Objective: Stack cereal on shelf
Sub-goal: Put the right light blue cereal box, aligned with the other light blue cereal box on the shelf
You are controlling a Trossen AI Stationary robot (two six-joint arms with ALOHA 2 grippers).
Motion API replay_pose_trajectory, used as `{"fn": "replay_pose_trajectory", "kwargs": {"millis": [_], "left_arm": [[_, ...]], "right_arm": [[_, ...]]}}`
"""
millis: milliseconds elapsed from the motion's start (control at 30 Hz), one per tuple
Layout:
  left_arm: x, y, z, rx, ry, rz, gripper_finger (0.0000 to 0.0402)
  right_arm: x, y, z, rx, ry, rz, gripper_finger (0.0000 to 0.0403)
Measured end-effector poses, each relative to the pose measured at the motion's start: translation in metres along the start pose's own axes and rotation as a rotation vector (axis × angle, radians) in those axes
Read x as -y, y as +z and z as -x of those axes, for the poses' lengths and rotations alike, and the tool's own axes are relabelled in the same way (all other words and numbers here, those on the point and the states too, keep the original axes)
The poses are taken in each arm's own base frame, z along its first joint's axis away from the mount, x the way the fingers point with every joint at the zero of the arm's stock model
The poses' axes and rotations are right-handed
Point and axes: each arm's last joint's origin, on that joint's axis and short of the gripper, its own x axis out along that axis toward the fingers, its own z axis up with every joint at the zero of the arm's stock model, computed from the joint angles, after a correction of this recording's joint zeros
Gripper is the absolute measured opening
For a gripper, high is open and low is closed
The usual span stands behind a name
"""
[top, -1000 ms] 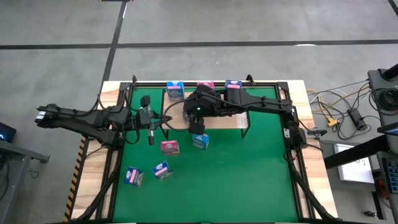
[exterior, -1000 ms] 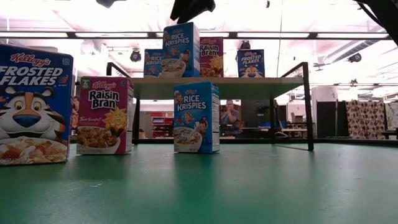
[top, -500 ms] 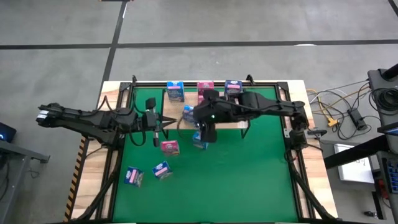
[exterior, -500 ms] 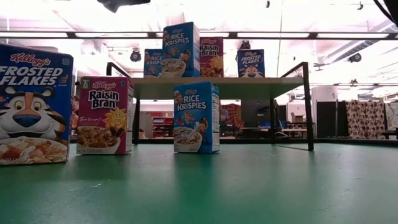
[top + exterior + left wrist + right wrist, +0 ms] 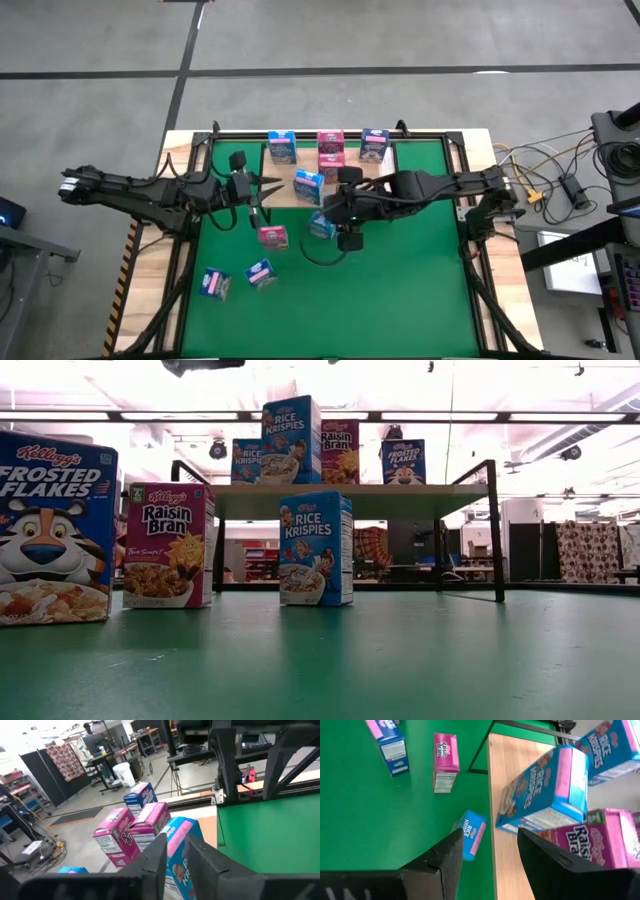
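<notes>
Pincers first, top view: left pincer is over the shelf's left end, fingers a bit apart, holding nothing. Right pincer hangs over the green mat, just beside a light blue mat box. It's wide & empty.

The shelf sits at the far side of the desk. 5 cereal boxes on it: back light blue box, back pink box, dark blue shelf box, 2nd pink box & front light blue box. 4 on the mat: the light blue one, a pink mat box, 2 more lower left. 9 in all.

Low view: 4 boxes show on the shelf. 3 stand on the mat: Frosted Flakes, Raisin Bran, Rice Krispies.

Left wrist view: left pincer has a narrow gap, nothing in it. Past it are 2 pink boxes, 1 dark blue & the front light blue box.

Right wrist view: right pincer is wide, empty. The light blue mat box shows btw. its fingers. The pink mat box lies farther off.
</notes>
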Motion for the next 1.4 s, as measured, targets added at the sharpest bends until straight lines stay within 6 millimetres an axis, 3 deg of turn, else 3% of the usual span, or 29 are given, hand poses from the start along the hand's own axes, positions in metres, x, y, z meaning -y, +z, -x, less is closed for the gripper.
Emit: {"fn": "replay_pose_trajectory", "kwargs": {"millis": [233,533,633,900,1067,1400], "left_arm": [[-0.001,0.003,-0.002,0.025,0.029,0.011,0.0136],[0.002,0.008,-0.011,0.081,0.073,-0.039,0.0285],[0.002,0.006,-0.014,0.068,0.078,-0.065,0.0313],[-0.004,0.005,-0.018,0.091,-0.039,-0.077,0.0303],[-0.012,0.019,-0.022,0.059,-0.116,-0.076,0.0293],[-0.028,0.036,-0.051,-0.156,-0.184,-0.16,0.0292]], "right_arm": [[-0.002,-0.031,0.001,0.121,0.003,-0.027,0.0176],[-0.004,-0.072,-0.002,0.281,0.007,-0.02,0.0176],[-0.005,-0.086,-0.004,0.326,0.003,-0.014,0.0176],[-0.004,-0.116,-0.001,0.446,-0.007,-0.028,0.0176],[-0.004,-0.132,0.003,0.496,0.011,-0.039,0.0176],[-0.005,-0.156,0.0,0.52,0.013,-0.049,0.0176]]}}
